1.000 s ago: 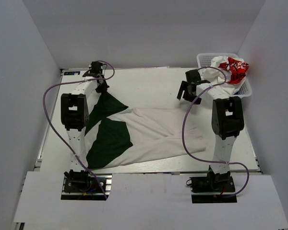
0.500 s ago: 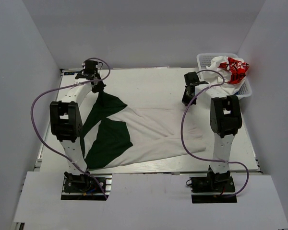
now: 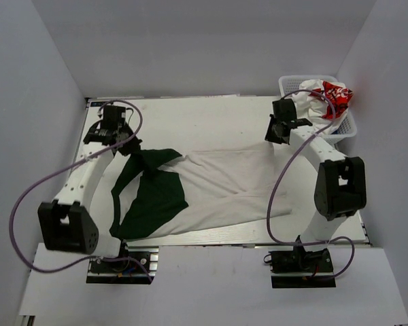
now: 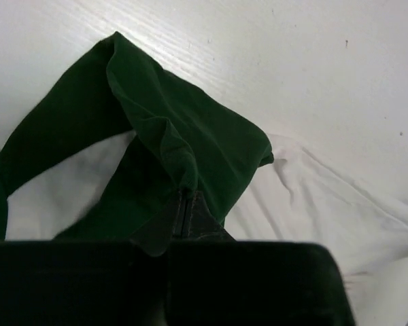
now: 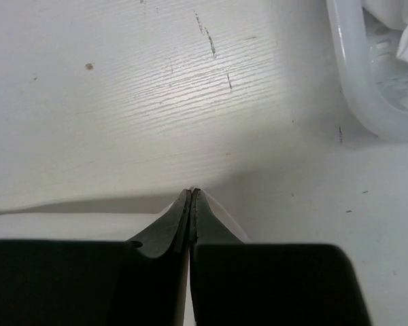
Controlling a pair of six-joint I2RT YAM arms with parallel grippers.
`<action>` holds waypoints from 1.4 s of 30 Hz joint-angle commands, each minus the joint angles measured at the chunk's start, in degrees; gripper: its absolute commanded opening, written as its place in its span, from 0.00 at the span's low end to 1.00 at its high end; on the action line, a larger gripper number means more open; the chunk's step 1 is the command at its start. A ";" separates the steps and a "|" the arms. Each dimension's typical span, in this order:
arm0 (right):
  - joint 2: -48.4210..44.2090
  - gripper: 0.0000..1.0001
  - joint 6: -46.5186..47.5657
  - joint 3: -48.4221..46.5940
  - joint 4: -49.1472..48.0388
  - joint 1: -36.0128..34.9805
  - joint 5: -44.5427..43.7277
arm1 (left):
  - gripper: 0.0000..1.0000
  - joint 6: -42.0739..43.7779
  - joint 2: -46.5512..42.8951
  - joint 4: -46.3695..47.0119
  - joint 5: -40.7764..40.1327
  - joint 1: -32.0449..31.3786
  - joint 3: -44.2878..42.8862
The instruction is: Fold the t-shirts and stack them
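The off-white t-shirt with dark green sleeves lies spread across the middle of the table. My left gripper is shut on a bunched fold of the green sleeve at the shirt's far left, the cloth rising into the closed fingertips. My right gripper is at the shirt's far right corner. Its jaws are pressed together, with a thin peak of white cloth pulled up around the tips. A white t-shirt with red print sits crumpled in the basket.
A white plastic basket stands at the back right corner, its rim close to the right of my right gripper. Grey walls enclose the table on three sides. Purple cables loop off both arms.
The right gripper has shut and risen at the shirt's far corner. The left arm has swung outward, dragging the green sleeve nearer and to the left, which bunches it.
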State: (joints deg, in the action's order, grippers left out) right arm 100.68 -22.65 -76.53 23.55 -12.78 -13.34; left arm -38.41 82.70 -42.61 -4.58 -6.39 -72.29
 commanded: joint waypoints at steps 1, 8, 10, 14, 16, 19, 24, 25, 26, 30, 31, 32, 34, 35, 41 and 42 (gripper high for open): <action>-4.95 0.00 2.35 3.57 -3.51 0.03 -0.37 | 0.00 -3.42 -8.94 -6.25 0.45 -0.11 4.33; -11.20 0.00 3.85 7.97 -5.53 0.29 -2.21 | 0.00 -8.60 -24.85 -17.84 4.04 -0.11 15.33; -12.69 0.00 3.67 9.38 -5.97 0.21 -1.86 | 0.00 -8.61 -29.84 -19.78 6.06 -0.11 18.48; -14.28 0.00 3.50 11.05 -7.12 0.03 -1.51 | 0.00 -9.22 -35.57 -23.65 12.74 -0.11 22.10; -14.90 0.00 3.58 12.10 -7.20 0.21 -1.95 | 0.00 -9.22 -36.81 -25.76 15.64 -0.11 23.25; -16.31 0.00 3.32 13.33 -7.20 0.12 -2.21 | 0.00 -9.22 -39.01 -28.49 17.75 -0.11 25.09; -18.50 0.00 3.23 17.11 -8.43 0.29 -2.30 | 0.00 -9.22 -41.82 -33.76 18.38 -0.11 24.84; -18.68 0.00 3.23 17.20 -8.43 0.03 -2.13 | 0.00 -9.22 -42.44 -35.16 18.38 -0.11 24.83; -19.29 0.00 2.88 17.73 -8.61 0.38 -1.86 | 0.00 -9.22 -43.40 -35.17 18.38 -0.11 24.22; -21.40 0.00 3.58 20.45 -9.75 0.29 -1.69 | 0.00 -9.22 -44.81 -36.05 20.12 -0.11 25.88; -22.28 0.00 3.50 21.07 -10.01 0.29 -1.69 | 0.00 -9.22 -44.81 -35.44 20.66 -0.11 26.49; -22.55 0.00 2.80 21.94 -10.19 0.21 -2.21 | 0.03 -9.22 -44.81 -35.44 21.27 -0.11 27.54; -24.30 0.00 2.01 24.23 -10.28 0.21 -3.09 | 0.13 -8.18 -44.81 -35.96 22.76 -0.11 28.16; -24.66 0.00 0.09 27.46 -10.45 0.38 -3.27 | 0.20 -8.17 -44.81 -36.92 22.77 -0.11 28.17; -31.59 0.54 -6.26 36.45 -8.26 0.30 -15.30 | 0.90 -6.77 -47.55 -37.99 27.61 -0.11 31.25; -32.30 0.58 -6.87 37.76 -7.47 0.38 -16.87 | 0.95 -5.81 -46.23 -37.99 27.61 -0.11 31.25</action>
State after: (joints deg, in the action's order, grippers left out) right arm 71.35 -26.15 -40.27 15.81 -12.71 -22.37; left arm -45.91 34.79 -77.17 20.16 -6.48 -42.11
